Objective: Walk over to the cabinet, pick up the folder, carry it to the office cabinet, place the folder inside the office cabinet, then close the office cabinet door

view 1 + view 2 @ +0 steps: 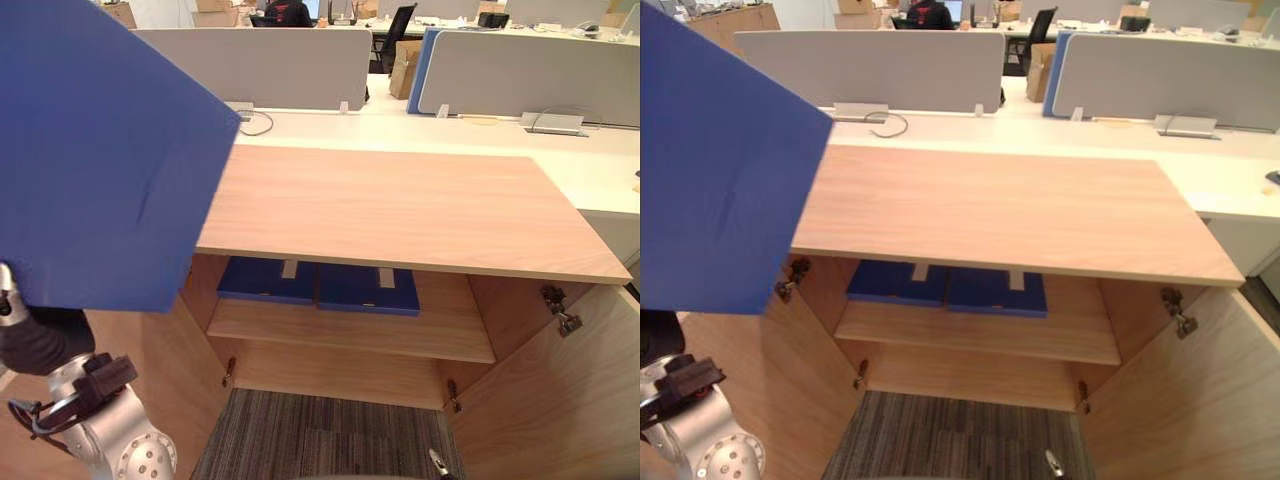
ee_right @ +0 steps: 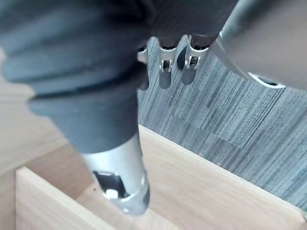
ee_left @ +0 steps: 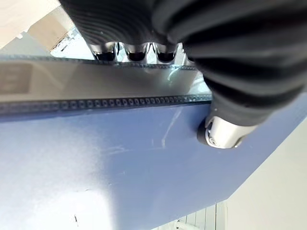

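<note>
**Legible markings: none.** Pale label strips (image 1: 289, 268) on the two shelved folders (image 1: 262, 283) in the cabinet (image 1: 420, 215), and the grey label patch (image 3: 14, 79) on the raised folder (image 3: 120, 182), show no readable print.

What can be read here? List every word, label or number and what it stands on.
No text is readable.
On the blue folder, the spine label is a blurred grey patch.
On the shelf folders, the white spine tags are too small to read.
</note>
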### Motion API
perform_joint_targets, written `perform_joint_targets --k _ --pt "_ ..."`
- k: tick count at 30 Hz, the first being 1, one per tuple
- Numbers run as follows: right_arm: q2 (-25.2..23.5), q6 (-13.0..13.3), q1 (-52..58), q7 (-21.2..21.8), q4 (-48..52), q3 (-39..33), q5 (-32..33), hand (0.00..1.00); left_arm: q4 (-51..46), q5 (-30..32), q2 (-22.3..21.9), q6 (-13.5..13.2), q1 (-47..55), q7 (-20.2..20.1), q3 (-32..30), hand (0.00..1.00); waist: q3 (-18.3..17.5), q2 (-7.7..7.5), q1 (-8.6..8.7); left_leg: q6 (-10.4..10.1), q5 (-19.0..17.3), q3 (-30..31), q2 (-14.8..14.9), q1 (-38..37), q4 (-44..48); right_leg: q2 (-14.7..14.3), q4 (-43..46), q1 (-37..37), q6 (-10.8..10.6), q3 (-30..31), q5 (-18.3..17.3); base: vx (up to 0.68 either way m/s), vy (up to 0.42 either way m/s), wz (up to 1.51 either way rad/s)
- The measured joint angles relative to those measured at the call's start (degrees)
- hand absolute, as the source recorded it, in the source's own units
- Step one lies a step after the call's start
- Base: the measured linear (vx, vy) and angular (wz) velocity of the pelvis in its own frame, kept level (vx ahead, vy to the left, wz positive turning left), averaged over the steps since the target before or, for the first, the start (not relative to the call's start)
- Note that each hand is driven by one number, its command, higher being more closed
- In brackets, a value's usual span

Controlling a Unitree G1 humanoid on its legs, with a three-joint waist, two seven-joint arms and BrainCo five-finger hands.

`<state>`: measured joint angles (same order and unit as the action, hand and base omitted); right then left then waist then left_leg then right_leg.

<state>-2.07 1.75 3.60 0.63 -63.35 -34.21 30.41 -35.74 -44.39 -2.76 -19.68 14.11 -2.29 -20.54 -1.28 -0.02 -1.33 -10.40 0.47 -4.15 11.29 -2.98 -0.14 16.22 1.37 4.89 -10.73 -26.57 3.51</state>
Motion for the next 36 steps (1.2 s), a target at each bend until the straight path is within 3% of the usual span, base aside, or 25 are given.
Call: perform_joint_targets --k 2,5,8,10,13,19,22,25,27,30,34,36 --pt "-0.6 0.2 1.1 -0.5 6.1 4.0 0.2 0.0 0.3 -0.2 0.1 0.0 0.9 -0.4 0.0 1.0 -0.1 0.04 0.22 0.0 0.0 -0.2 0.0 -0.1 -0.2 0.0 0.0 -0.1 0.0 0.1 0.0 0.01 0.004 -0.02" --pt "-1.6 2.0 5.2 -3.3 30.8 10.5 2.2 0.0 0.4 0.6 0.1 0.0 4.2 -0.7 -0.3 1.0 -0.8 0.1 0.75 0.0 0.0 -1.4 0.0 -0.4 -0.3 0.0 0.0 -1.0 0.0 0.9 0.1 0.02 0.014 -0.14" --pt "-2.3 4.8 6.0 -7.4 51.2 11.2 0.5 0.0 0.4 3.5 0.1 0.4 6.8 -1.3 -0.5 1.0 -0.9 0.17 0.89 -0.1 -0.1 -2.5 0.1 -1.2 -0.5 0.0 0.0 -1.0 0.0 1.8 0.1 0.01 0.014 -0.16" --pt "-2.5 6.9 6.0 -11.9 65.7 10.6 -5.6 0.0 0.4 7.2 0.1 0.9 7.3 -1.9 -0.6 1.0 -1.0 0.13 0.92 -0.1 -0.2 -2.6 0.1 -1.3 -0.5 0.0 -0.1 -1.0 0.0 1.8 0.1 0.0 0.006 -0.02" --pt "-2.6 7.4 4.8 -17.1 76.8 9.4 -13.9 0.0 0.3 10.9 0.2 1.4 7.4 -2.0 -1.0 1.0 -1.2 0.3 0.91 -0.2 -0.3 -3.0 0.2 -1.7 -0.4 -0.1 0.0 -1.0 0.0 2.4 0.1 -0.01 0.014 -0.09" --pt "-2.5 6.9 1.0 -22.7 89.8 9.0 -27.4 0.0 0.3 16.3 0.9 1.4 7.3 -1.8 -1.0 1.0 -1.5 0.96 0.8 -0.1 -1.8 -5.1 0.2 -2.0 0.9 -0.2 0.1 -1.8 0.1 4.8 0.1 -0.01 0.022 -0.19" --pt "-1.8 6.9 -5.0 -22.5 91.7 10.1 -27.3 0.0 0.4 20.2 3.1 1.9 5.8 -1.8 0.4 1.0 -1.4 1.06 1.08 -0.1 -1.9 -5.2 0.2 -2.1 0.9 -0.2 0.0 -2.0 0.1 5.1 0.2 0.0 0.008 -0.04" --pt "3.7 7.2 -12.1 -19.7 89.7 15.6 -26.2 0.0 2.5 23.0 7.8 1.9 3.2 -2.2 1.6 1.0 -1.3 1.24 0.85 -0.1 -1.9 -5.4 0.1 -2.1 0.9 -0.2 -0.1 -2.3 0.1 5.5 0.3 0.0 0.011 -0.03" --pt "9.2 9.0 -18.8 -14.7 86.2 21.4 -21.2 0.0 4.8 24.7 10.9 1.9 1.4 -3.1 2.0 1.0 -1.3 1.23 0.33 -0.1 -1.9 -5.8 0.1 -2.0 0.9 -0.2 -0.1 -2.9 0.1 6.3 0.5 -0.01 0.022 -0.14" --pt "13.5 10.8 -26.5 -9.7 79.0 29.4 -13.6 0.0 7.1 24.6 12.7 2.1 -0.1 -3.8 3.3 1.0 -1.2 1.15 0.05 -0.1 -1.9 -6.2 0.0 -2.1 0.9 -0.2 -0.1 -3.3 0.1 6.9 0.7 -0.01 0.02 -0.1" --pt "17.3 9.9 -36.0 -2.7 67.6 40.6 -1.0 0.0 7.5 24.3 14.1 2.4 -2.2 -4.0 6.5 1.0 -0.8 1.11 -1.43 -0.1 -1.9 -6.6 0.0 -2.3 0.9 -0.3 -0.1 -3.5 0.1 7.4 0.8 -0.01 0.019 -0.05" --pt "18.2 8.7 -39.1 -0.8 64.5 45.6 2.1 0.0 7.5 24.0 15.0 2.4 -2.3 -4.3 7.7 1.0 -0.6 1.08 -1.71 -0.1 -1.9 -6.6 0.0 -2.3 0.9 -0.3 -0.1 -3.5 0.1 7.4 0.8 0.0 0.0 0.0"
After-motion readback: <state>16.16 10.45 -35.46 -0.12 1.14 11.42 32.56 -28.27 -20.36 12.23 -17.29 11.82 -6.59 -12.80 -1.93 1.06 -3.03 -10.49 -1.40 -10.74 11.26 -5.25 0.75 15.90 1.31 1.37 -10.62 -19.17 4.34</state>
